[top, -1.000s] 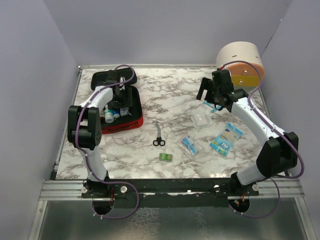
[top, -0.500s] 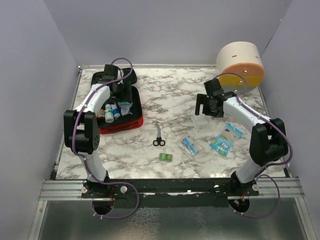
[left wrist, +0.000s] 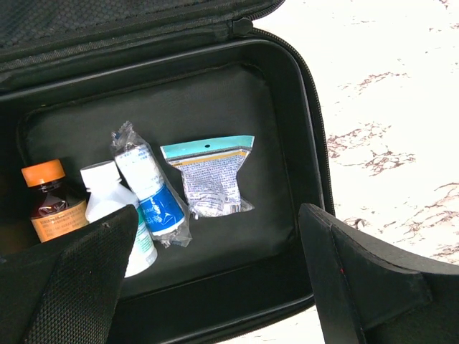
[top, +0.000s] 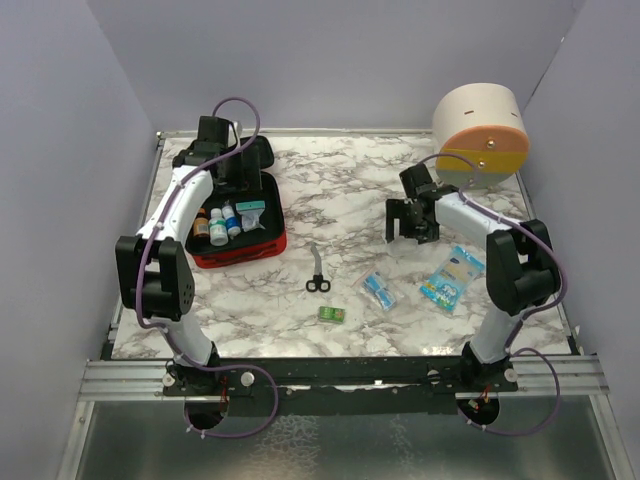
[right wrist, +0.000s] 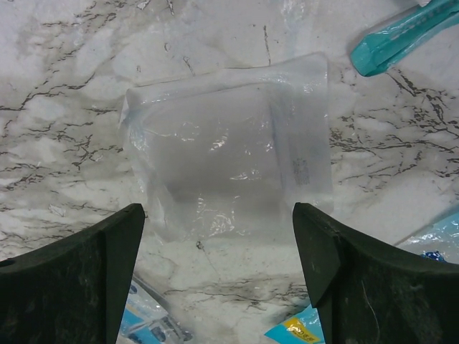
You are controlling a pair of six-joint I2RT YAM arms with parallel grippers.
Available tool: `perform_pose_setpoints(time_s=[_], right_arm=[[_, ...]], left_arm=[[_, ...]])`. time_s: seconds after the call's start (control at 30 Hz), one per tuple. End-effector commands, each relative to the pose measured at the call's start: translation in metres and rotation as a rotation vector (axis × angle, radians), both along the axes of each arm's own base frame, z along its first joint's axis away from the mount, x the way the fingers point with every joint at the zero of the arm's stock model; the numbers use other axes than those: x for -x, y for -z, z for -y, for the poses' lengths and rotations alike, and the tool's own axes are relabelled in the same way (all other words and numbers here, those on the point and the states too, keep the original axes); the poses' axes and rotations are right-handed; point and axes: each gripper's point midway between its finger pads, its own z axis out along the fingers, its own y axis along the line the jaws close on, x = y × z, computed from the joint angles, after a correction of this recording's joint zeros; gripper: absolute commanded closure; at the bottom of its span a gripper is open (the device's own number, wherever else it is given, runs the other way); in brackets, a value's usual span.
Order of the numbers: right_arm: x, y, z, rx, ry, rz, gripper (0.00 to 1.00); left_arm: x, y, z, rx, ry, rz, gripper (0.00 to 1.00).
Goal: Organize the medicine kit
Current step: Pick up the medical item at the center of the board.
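The medicine kit (top: pixel 245 252) lies open at the left of the table, red outside and black inside (left wrist: pixel 272 143). In it are an orange-capped bottle (left wrist: pixel 44 204), a white bottle (left wrist: pixel 106 208), a wrapped blue-and-white bottle (left wrist: pixel 149 192) and a teal-topped packet (left wrist: pixel 210 178). My left gripper (top: pixel 235 172) (left wrist: pixel 215 215) hovers open above the kit's far side, holding nothing. My right gripper (top: pixel 409 222) (right wrist: pixel 219 211) is open just over a clear plastic bag (right wrist: pixel 229 154), its fingers either side of the bag's near edge.
Scissors (top: pixel 318 271), a small green packet (top: pixel 332 314), a blue strip packet (top: pixel 379 290) and a blue-white packet (top: pixel 452 275) lie on the marble top. A teal item (right wrist: pixel 401 36) lies past the bag. A round cream-and-orange container (top: pixel 482 130) stands back right.
My left gripper has opened wider and drawn back from the kit, where the teal-topped packet now lies. My right gripper has come down and nearer, over the clear bag.
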Motion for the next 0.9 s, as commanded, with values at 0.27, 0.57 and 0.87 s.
perform_pose_setpoints(time_s=[0.27, 0.57, 0.87], right_arm=[[-0.016, 0.006, -0.019, -0.023, -0.102, 0.013, 0.52], [-0.015, -0.002, -0.024, -0.055, -0.091, 0.017, 0.95], [-0.044, -0.088, -0.088, -0.116, -0.204, 0.157, 0.96]], left_arm=[[0.015, -0.023, 0.004, 0.024, 0.045, 0.053, 0.04], [0.017, -0.023, 0.002, 0.017, 0.047, 0.053, 0.03], [0.016, -0.024, -0.023, 0.017, -0.037, 0.055, 0.02]])
